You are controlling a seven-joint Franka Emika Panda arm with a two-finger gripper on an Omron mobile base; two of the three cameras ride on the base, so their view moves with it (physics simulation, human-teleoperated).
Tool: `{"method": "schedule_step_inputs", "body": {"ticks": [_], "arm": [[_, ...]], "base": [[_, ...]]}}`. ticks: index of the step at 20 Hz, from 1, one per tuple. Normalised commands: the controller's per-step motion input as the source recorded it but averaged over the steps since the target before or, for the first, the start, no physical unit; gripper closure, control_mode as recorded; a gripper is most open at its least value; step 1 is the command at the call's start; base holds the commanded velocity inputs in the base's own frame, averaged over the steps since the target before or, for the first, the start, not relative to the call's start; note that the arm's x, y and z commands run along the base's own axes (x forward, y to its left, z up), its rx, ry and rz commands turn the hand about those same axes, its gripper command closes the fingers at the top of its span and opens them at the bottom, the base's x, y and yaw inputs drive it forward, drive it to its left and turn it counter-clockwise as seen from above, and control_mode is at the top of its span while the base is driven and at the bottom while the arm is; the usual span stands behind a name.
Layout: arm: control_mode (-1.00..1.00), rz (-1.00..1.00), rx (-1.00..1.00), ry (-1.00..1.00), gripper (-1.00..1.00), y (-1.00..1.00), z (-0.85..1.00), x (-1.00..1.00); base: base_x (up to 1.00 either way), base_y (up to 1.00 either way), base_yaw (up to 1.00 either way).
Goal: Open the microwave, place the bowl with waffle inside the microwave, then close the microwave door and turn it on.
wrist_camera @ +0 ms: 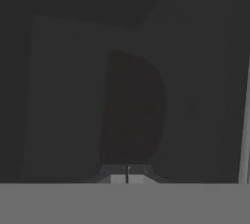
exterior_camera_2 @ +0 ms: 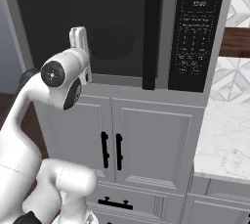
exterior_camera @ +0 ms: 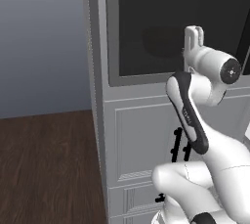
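Observation:
The microwave is built in above grey cabinets. Its door, a dark glass panel in a grey frame, lies flush with the front. The black bar handle runs down the door's right side. Behind the glass the bowl shows as a dim dark round shape, also visible in the left base view and, sideways only because the camera is turned, in the hand view. My gripper is shut with nothing between its fingers, pointing at the glass from close by, left of the handle.
The black keypad panel sits right of the handle. Grey cabinet doors with black handles are below. A marble counter lies to the right, and wooden floor to the left.

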Motion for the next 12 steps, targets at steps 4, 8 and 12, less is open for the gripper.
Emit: {"method": "schedule_step_inputs", "body": {"ticks": [4,8,12], "arm": [[-1.00,0.14,0.01,0.00,1.00,-0.65,0.08,-0.85],[-1.00,0.20,0.00,0.00,1.00,-0.71,0.10,-1.00],[-1.00,0.22,0.00,0.03,1.00,-0.79,-0.03,-0.72]], "base": [[0.00,0.00,0.00],[0.00,0.00,0.00],[0.00,0.00,0.00]]}}
